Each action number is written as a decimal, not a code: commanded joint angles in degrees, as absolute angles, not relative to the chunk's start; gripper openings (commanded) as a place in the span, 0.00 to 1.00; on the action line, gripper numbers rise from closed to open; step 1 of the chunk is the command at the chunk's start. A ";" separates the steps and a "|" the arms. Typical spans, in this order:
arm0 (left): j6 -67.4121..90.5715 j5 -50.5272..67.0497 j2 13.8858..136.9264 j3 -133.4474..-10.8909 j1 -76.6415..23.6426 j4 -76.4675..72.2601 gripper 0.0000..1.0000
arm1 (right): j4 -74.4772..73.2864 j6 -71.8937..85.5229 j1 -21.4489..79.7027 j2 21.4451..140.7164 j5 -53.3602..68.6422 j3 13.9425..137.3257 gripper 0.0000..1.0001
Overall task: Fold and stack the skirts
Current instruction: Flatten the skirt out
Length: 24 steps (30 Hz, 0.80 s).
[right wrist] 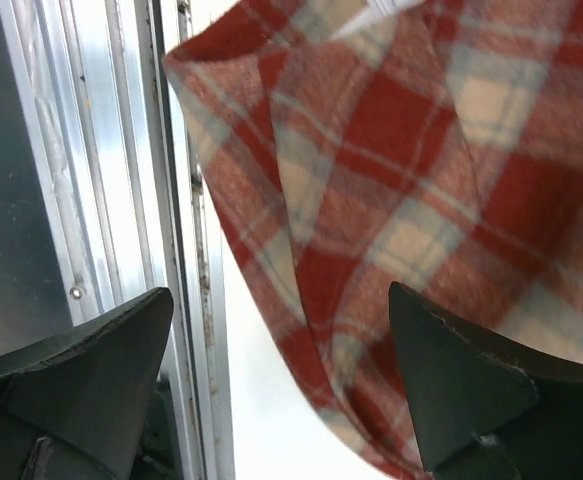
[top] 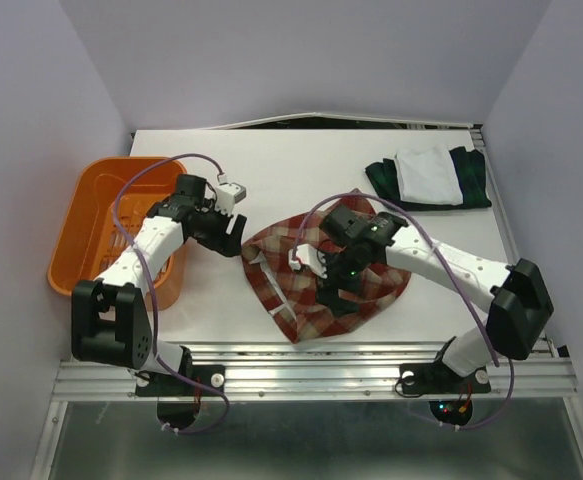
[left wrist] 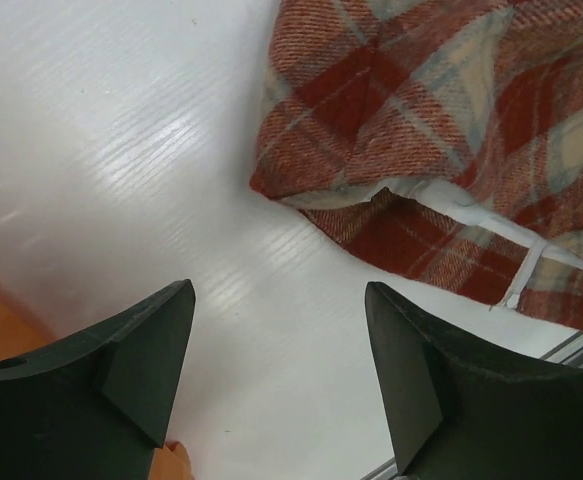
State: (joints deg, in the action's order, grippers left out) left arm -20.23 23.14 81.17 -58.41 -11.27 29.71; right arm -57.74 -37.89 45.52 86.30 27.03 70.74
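Note:
The red-and-tan plaid skirt (top: 306,300) lies spread and rumpled at the table's near middle, its white lining showing at the left edge (left wrist: 451,130). My left gripper (top: 237,240) is open and empty just left of that edge, over bare table (left wrist: 281,340). My right gripper (top: 339,296) is open above the skirt's near part (right wrist: 421,180), holding nothing (right wrist: 281,330). The white skirt (top: 426,178) lies folded on the folded dark green-navy plaid skirt (top: 476,182) at the back right.
The orange plastic basket (top: 96,215) stands at the left edge, under my left arm. The table's metal front rail (right wrist: 101,150) runs close to the red skirt's near corner. Purple walls enclose three sides.

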 commanded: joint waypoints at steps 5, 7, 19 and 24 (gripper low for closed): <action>-18.46 25.05 80.77 -60.03 -9.85 30.14 0.88 | -47.38 -36.83 53.42 95.00 21.28 74.53 0.97; -18.46 24.70 81.12 -60.29 -9.49 30.32 0.88 | -45.54 -36.91 54.92 97.19 20.13 74.45 0.96; -17.67 25.49 81.65 -60.03 -7.12 29.71 0.88 | -41.74 -38.58 59.32 101.34 16.00 74.71 0.30; -18.72 26.80 80.42 -59.50 -6.15 29.71 0.90 | -43.50 -37.36 59.33 96.61 12.94 77.86 0.01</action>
State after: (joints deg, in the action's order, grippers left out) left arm -18.06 24.51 82.37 -59.02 -6.92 29.82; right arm -43.99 -37.69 58.63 101.89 15.77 73.12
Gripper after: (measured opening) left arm 0.890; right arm 0.048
